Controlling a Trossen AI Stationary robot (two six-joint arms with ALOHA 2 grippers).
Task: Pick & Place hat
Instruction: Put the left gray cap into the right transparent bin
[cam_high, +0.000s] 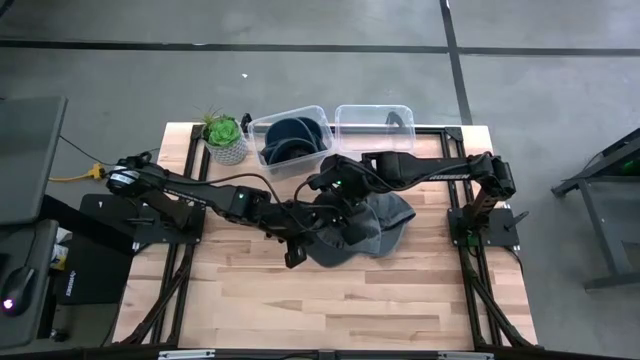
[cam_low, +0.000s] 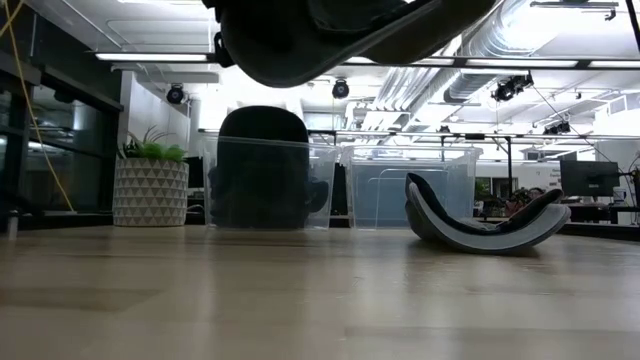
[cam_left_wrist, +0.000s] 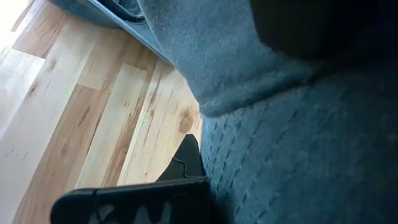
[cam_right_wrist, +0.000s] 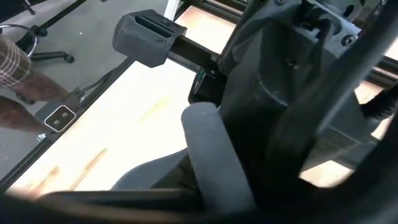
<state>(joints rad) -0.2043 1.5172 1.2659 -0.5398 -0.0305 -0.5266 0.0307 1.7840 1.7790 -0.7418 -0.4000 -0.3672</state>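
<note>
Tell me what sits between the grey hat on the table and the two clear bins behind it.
Nothing separate lies on the wood between the grey hat and the bins. The left bin already holds a dark hat; the right bin looks empty. Both arms cross above the hat, left gripper and right gripper at it.

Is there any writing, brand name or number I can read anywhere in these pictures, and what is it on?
White lettering on the right arm: a brand-like word, too small and blurred to read.
White-rimmed dark square device at the table's edge: two round spots, no readable writing.
Nothing readable on the hat, the bins or the plant pot.
</note>
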